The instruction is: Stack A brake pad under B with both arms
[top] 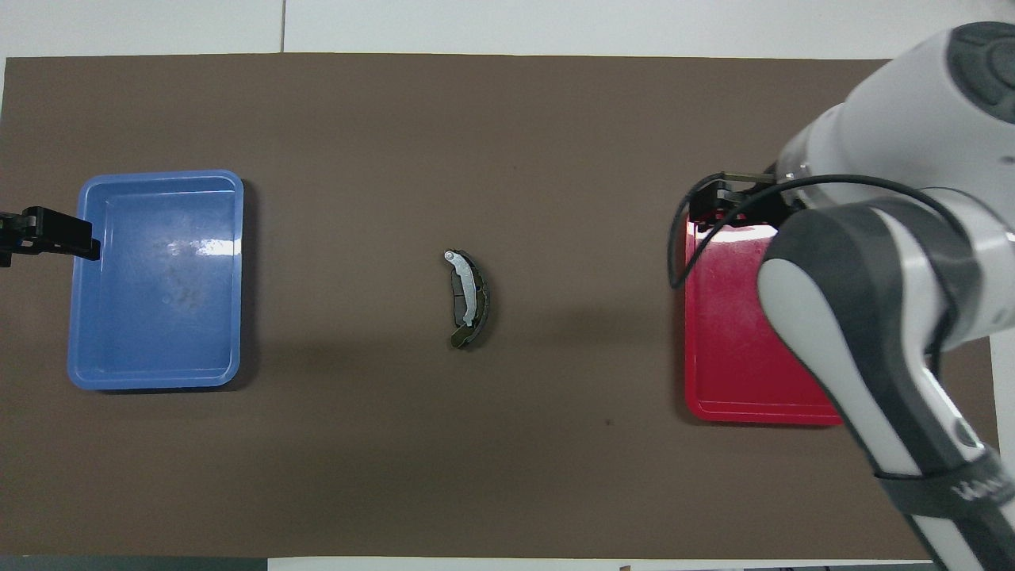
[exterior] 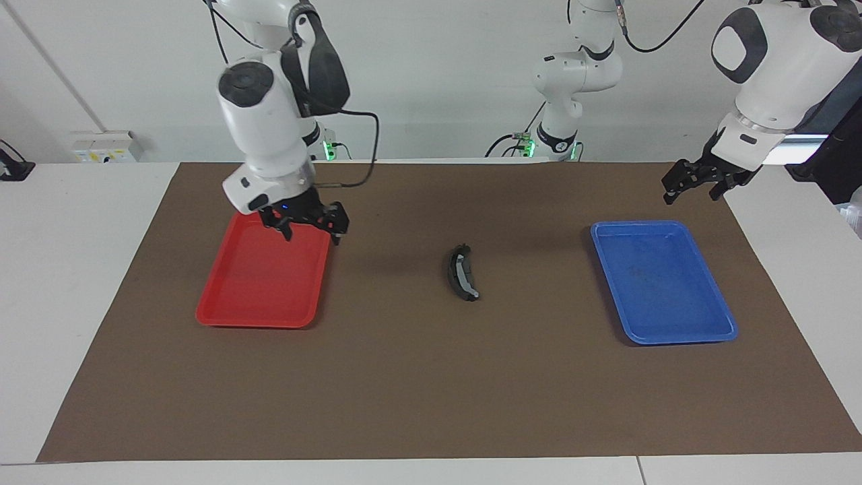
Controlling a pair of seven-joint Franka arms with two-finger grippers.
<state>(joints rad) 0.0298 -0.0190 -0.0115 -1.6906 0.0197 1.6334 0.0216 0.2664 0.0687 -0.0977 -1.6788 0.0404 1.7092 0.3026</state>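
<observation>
B [exterior: 465,273], the crescent black pad with a light grey strip, lies on the brown mat at the table's middle; it also shows in the overhead view [top: 473,289]. A short dark pad, A [top: 457,311], shows partly from under B along its inner curve, mostly covered. My right gripper [exterior: 311,229] is open and empty, raised over the red tray [exterior: 262,289]; it also shows in the overhead view [top: 718,208]. My left gripper [exterior: 692,192] is open and empty, raised by the blue tray [exterior: 663,283], and shows at the overhead view's edge [top: 47,236].
The red tray [top: 729,373] sits toward the right arm's end and the blue tray [top: 155,349] toward the left arm's end; nothing lies in either. The brown mat [exterior: 431,391] covers the table. My left arm's base [exterior: 566,101] stands at the robots' edge.
</observation>
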